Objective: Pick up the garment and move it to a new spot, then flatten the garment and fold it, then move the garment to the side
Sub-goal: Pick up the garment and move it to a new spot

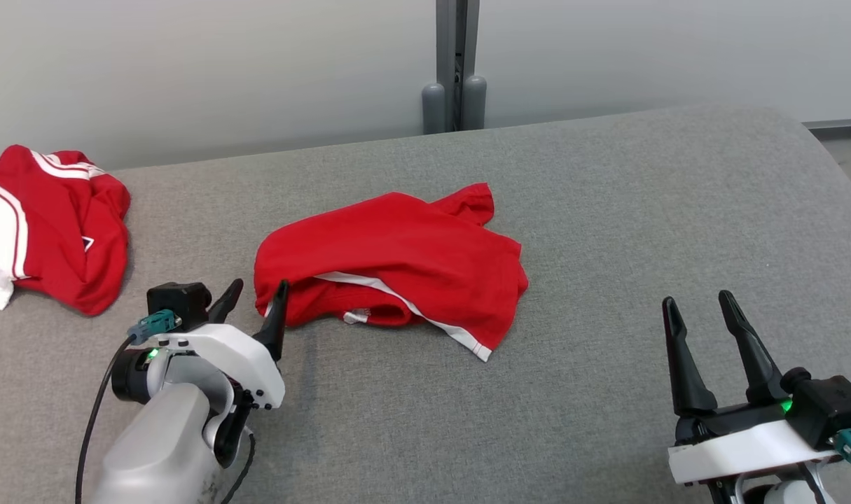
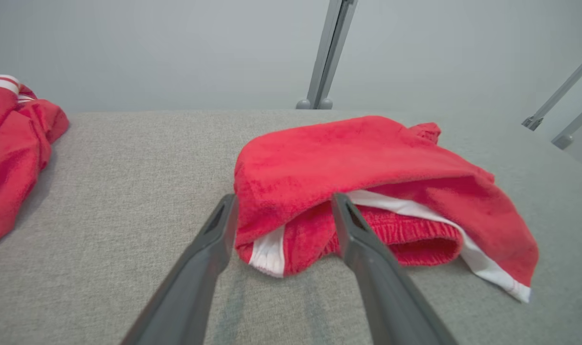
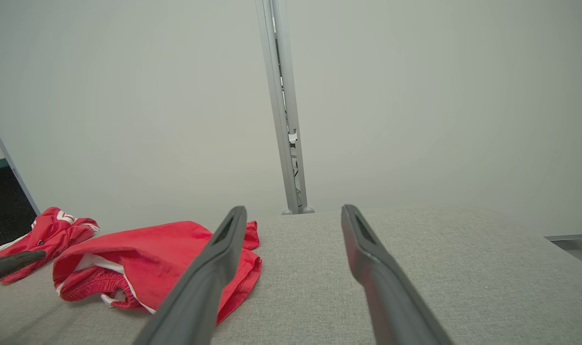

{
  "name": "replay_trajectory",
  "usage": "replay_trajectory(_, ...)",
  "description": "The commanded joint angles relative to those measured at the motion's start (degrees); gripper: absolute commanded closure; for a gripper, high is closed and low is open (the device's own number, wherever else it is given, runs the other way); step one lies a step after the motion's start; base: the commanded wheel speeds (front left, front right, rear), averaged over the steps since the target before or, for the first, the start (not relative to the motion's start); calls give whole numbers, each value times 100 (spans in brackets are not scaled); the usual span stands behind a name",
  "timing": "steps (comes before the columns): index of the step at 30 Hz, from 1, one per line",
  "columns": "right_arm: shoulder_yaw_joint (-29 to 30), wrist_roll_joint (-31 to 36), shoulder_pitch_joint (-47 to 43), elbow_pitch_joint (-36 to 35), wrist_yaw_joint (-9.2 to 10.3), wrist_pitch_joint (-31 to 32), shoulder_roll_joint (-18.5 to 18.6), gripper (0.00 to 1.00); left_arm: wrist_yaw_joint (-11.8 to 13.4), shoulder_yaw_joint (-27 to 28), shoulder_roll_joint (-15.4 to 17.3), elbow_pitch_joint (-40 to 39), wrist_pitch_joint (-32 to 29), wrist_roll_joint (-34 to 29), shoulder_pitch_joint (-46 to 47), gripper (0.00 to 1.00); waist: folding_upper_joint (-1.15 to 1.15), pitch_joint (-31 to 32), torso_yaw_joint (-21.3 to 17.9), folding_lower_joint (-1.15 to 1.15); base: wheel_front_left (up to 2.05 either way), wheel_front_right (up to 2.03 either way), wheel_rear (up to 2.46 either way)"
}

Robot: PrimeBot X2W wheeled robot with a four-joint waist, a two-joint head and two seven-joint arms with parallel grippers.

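Grey bench (image 1: 607, 245): red garment (image 1: 397, 259) with white trim lies crumpled mid-bench, neither flat nor folded. Judged early: flattening, folding and the move aside all remain. Second red-and-white garment (image 1: 54, 217) far left, emblem illegible. Left claw (image 1: 260, 285) wide open at the garment's edge, gripping nothing. Right claw (image 1: 697, 299) open, empty, well apart

My left hand (image 1: 260, 285), two long dark fingers on a white wrist, is spread wide, reaching forward; my right hand (image 1: 697, 299) is spread too, fingers pointing ahead
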State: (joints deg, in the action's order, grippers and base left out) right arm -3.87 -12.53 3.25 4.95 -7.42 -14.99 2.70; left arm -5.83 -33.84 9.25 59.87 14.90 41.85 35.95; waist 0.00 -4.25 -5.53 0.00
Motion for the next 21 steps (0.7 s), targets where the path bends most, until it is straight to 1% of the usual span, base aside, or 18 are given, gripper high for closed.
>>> replay_trajectory(1,47,48,-66,19,-12,-31,35,0,100,172,34,-325,37,-78,-132,0,0,102,94,0,0,0,0)
replay_trajectory(5,88,61,-143,23,-12,-31,35,0,364,608,53,-1362,34,-432,-827,0,0,269,194,0,0,0,0)
replay_trajectory(9,105,120,-166,-25,-13,-31,35,0,607,1023,47,-2356,36,-914,-1577,0,0,388,265,0,0,0,0)
replay_trajectory(15,178,160,-255,-36,-12,-31,34,0,902,1619,-76,-3525,37,-1596,-2574,0,0,490,420,0,0,0,0)
replay_trajectory(19,209,161,-295,-22,-12,-31,36,0,958,1996,-245,-4089,36,-1892,-3058,0,0,515,496,0,0,0,0)
replay_trajectory(21,216,132,-315,1,-13,-31,35,0,943,2130,-315,-4288,36,-2032,-3245,0,0,526,526,0,0,0,0)
